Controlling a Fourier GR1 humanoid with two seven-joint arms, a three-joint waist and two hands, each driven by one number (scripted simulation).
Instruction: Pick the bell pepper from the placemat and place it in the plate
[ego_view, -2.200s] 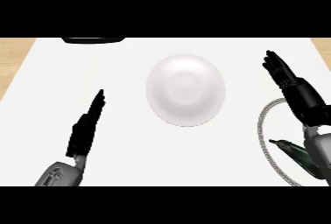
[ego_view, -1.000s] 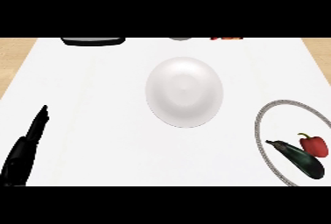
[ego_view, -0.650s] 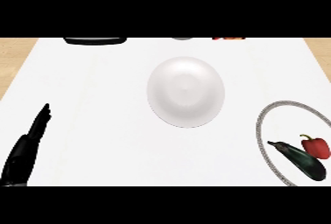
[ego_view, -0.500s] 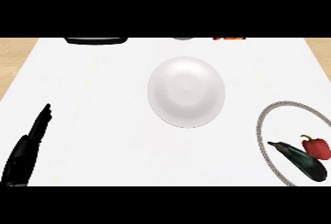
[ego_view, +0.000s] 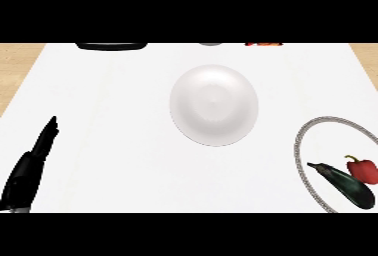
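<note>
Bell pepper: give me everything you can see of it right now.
The bell pepper is red and glossy, its short stem pointing up-left. It lies on the round, grey-rimmed placemat at the view's right edge, which may crop it. A dark eggplant lies close against its lower left. It is apart from the white plate; no hand touches it.

White plate (ego_view: 214, 105) sits in the middle of the white counter (ego_view: 111, 125). At the right edge, the red bell pepper (ego_view: 363, 170) lies on the round, grey-rimmed placemat (ego_view: 298, 150), just beside a dark eggplant (ego_view: 343, 184). Left hand (ego_view: 28, 172) shows lower left, fingers straight, well apart from the plate.
</note>
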